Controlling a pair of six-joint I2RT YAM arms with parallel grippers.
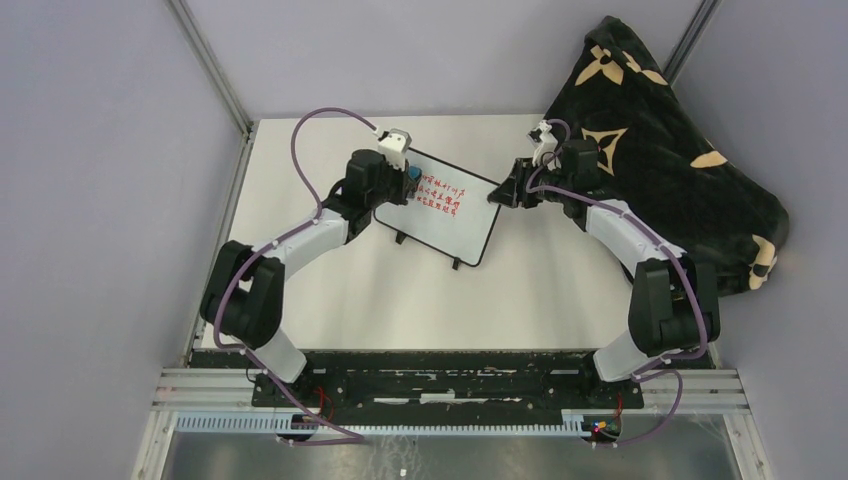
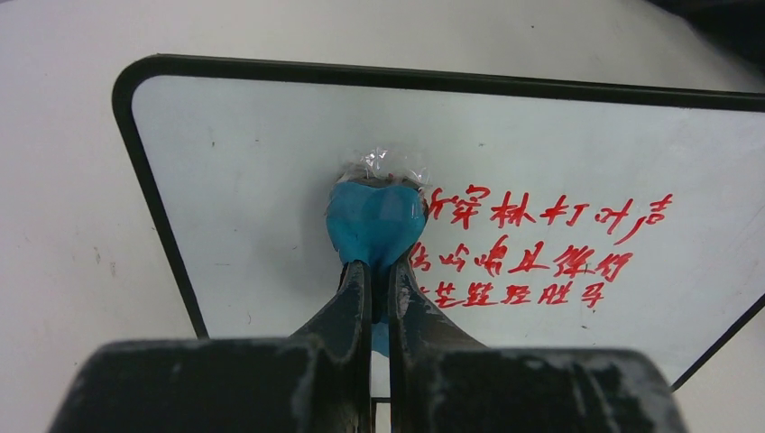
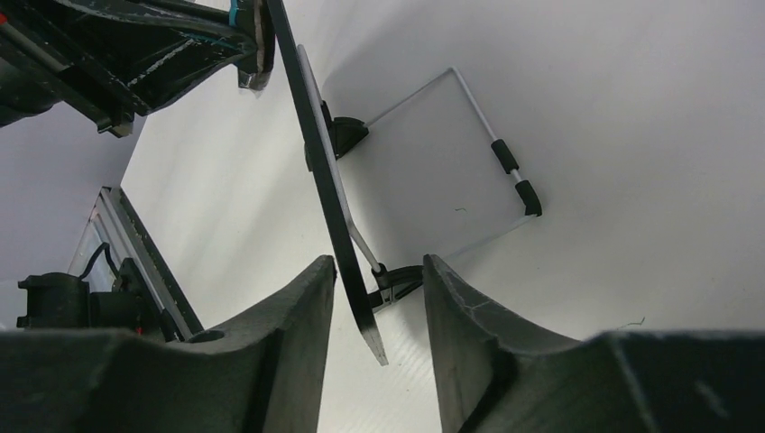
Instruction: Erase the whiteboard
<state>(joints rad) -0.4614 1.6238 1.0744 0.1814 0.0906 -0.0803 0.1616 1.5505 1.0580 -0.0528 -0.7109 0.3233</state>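
Observation:
The whiteboard (image 1: 452,228) stands tilted on the white table at centre back, with red handwriting (image 1: 441,194) on its upper left part. My left gripper (image 1: 409,180) is shut on a blue eraser pad (image 2: 374,219) and presses it on the board (image 2: 244,162) just left of the writing (image 2: 541,244). My right gripper (image 1: 497,196) is open at the board's right edge. In the right wrist view the board's thin black edge (image 3: 323,158) sits between the spread fingers of that gripper (image 3: 379,263) without touching them. The board's wire stand (image 3: 505,161) shows behind.
A black blanket with a gold pattern (image 1: 665,150) is heaped at the back right, close behind the right arm. Grey walls and metal posts close the table in. A metal rail (image 1: 450,388) runs along the near edge.

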